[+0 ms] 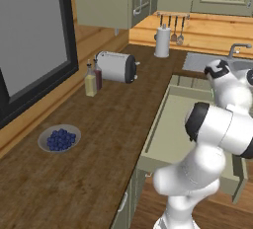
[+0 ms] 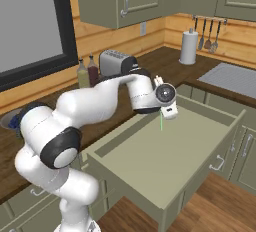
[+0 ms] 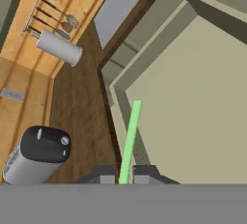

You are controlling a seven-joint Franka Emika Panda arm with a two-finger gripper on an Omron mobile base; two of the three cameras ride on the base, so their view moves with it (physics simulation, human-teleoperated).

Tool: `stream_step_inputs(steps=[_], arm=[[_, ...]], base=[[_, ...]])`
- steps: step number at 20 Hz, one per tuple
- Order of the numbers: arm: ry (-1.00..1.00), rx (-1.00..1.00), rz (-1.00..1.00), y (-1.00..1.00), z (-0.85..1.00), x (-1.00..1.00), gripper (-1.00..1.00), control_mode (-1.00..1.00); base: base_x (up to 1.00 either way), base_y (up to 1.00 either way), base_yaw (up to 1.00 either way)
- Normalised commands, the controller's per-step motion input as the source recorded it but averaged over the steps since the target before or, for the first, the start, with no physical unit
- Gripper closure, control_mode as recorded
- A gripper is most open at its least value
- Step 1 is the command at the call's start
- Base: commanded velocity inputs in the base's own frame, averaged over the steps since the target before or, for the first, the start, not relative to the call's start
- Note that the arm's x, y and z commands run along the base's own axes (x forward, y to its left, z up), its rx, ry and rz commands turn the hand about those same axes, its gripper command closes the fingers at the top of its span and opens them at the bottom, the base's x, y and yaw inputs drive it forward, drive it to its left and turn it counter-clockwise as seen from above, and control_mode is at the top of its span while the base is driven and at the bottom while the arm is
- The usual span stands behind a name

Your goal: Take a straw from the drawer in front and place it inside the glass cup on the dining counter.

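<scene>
A thin green straw [image 3: 130, 138] sticks out from between my gripper's [image 3: 124, 175] two dark fingertips, which are shut on it. From the right base view the straw [image 2: 161, 121] hangs below the gripper [image 2: 168, 113], above the pale floor of the open sage-green drawer [image 2: 165, 151], near its back left corner. The drawer [image 1: 170, 129] also shows from the left base view, partly behind my arm. The glass cup and the dining counter are out of view.
A dark wood worktop [image 1: 89, 139] runs left of the drawer with a toaster [image 1: 116, 66], two bottles [image 1: 92, 78], a bowl of blueberries [image 1: 60, 138] and a paper towel roll [image 1: 162, 41]. A sink [image 2: 232, 78] lies beyond the drawer.
</scene>
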Motion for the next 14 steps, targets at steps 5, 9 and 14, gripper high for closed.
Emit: stream_step_inputs(steps=[5,9,14], arm=[[-0.12,-0.05,0.00,0.12,0.71,-0.53,1.00,-1.00],[-0.01,-0.01,0.00,0.01,0.70,-0.48,1.00,-1.00],[0.02,0.00,0.00,0.00,0.56,-0.62,1.00,-1.00]], base=[[0.00,0.00,0.00],[0.00,0.00,0.00],[0.00,0.00,0.00]])
